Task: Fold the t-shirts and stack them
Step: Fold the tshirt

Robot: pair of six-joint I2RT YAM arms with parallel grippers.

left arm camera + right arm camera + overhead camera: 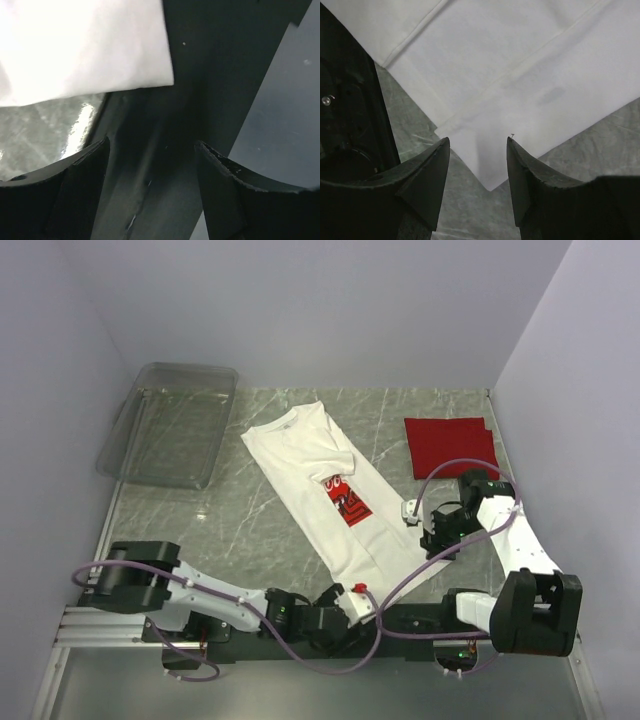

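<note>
A grey marble-patterned table (250, 530) sits boxed in by pale walls, with a dark rail along its near edge. At the far left stands a clear plastic bin (170, 425), flat on the table beside the left wall, and the marble pattern shows through its floor. The white t-shirt (310, 470) lies well apart from the bin, folded into a long strip that runs diagonally from the far centre toward the near right, its red chest graphic (345, 502) facing up. The plain red t-shirt (450, 445) lies at the far right as a neat folded rectangle, not touching the white one. The left arm stretches low along the near edge, with the left gripper (352, 598) near the near end of the white strip. In its wrist view the fingers (75, 190) stand wide apart over the dark rail, holding nothing, and a corner of the white cloth lies just beyond them. The right arm bends back toward its base, and the right gripper (430, 543) points down at the hem. Its fingers (427, 175) are spread to either side of the hem corner, not closed on it.
</note>
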